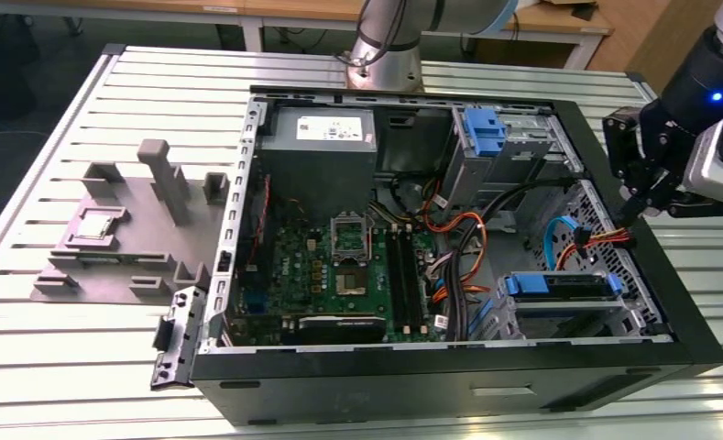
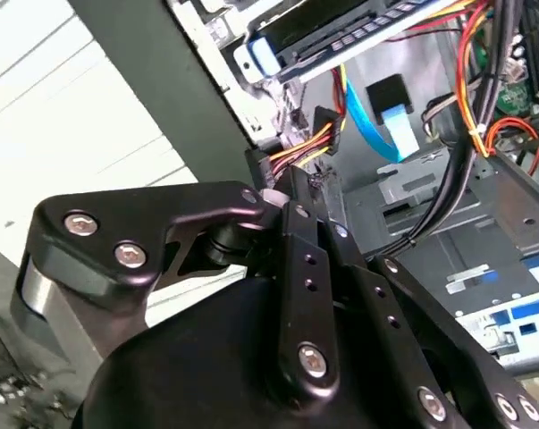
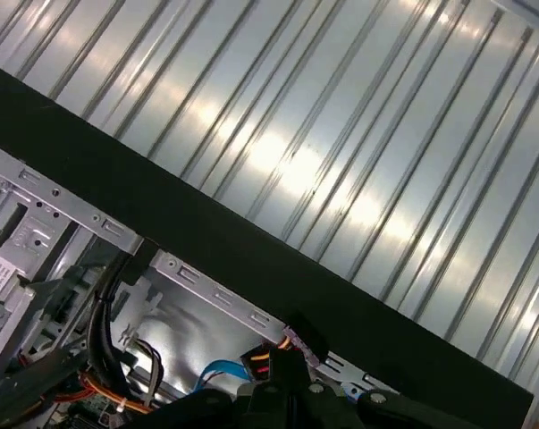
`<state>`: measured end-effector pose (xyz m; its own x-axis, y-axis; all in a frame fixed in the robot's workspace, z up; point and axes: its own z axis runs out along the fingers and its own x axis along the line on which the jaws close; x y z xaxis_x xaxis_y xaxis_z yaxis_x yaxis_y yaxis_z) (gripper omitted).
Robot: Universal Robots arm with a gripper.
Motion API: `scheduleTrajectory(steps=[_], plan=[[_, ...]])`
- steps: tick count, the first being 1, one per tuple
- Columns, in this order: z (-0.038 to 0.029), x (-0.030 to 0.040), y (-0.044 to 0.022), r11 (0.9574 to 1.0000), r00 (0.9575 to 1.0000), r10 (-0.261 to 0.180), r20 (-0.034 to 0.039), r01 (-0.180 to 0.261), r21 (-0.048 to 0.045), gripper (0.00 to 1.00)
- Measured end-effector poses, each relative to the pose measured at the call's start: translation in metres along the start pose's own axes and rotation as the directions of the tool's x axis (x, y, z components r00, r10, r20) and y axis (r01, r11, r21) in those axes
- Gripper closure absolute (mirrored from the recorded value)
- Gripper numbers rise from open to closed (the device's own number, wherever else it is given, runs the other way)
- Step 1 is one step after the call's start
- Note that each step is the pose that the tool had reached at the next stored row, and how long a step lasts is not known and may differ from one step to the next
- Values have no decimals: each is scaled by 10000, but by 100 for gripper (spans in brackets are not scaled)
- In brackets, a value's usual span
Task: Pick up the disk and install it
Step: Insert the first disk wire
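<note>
I judge the step in hand to be the cabling end of the install. The disk (image 1: pixel 557 286) lies in the metal cage (image 1: pixel 569 321) at the corner of the case (image 1: pixel 459 390) toward the exterior view's right, and the fingers (image 1: pixel 631 205) hang at the case wall just above that corner. In the second wrist view the fingers (image 2: pixel 296 204) are drawn together with no gap I can make out. A black power connector (image 2: pixel 262 165) on red and yellow wires sits right at their tips, touching or just beside them, and I cannot tell whether it is actually pinched. The first wrist view shows the same connector (image 3: pixel 303 343) close against the tips, over the inner edge of the case. To do this well I would move slowly and watch the wires. I would keep the connector square to the back edge of the disk and steer clear of the blue data cable (image 2: pixel 387 134) and the black cable bundle (image 2: pixel 448 179) beside it. I would push only along the line of the socket, because a tilted plug would probably jam or slip. The disk shows as a flat dark-grey slab with a blue plastic carrier across its upper edge in the exterior view. In the second wrist view the disk (image 2: pixel 358 31) appears edge-on, with a pale blue tab at one end. I can see no label from either angle
</note>
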<state>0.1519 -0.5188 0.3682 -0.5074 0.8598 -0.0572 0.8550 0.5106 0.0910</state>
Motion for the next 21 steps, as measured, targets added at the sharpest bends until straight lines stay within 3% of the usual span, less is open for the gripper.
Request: scheduleTrajectory(steps=[4,6,7,9,12,14,21], plan=[[1,0,1,9984,9985,-538,29,538,-157,90],[4,-2,-2,9959,9961,-886,58,886,-160,90],[5,-3,-2,9941,9938,-1080,251,1081,-18,90],[8,-3,-3,9924,9918,-1229,348,1228,55,90],[15,-3,-3,9868,9862,-1619,348,1618,54,90],[16,-2,-3,9855,9849,-1697,340,1697,47,90],[16,-2,-4,9849,9844,-1729,338,1729,45,90]])
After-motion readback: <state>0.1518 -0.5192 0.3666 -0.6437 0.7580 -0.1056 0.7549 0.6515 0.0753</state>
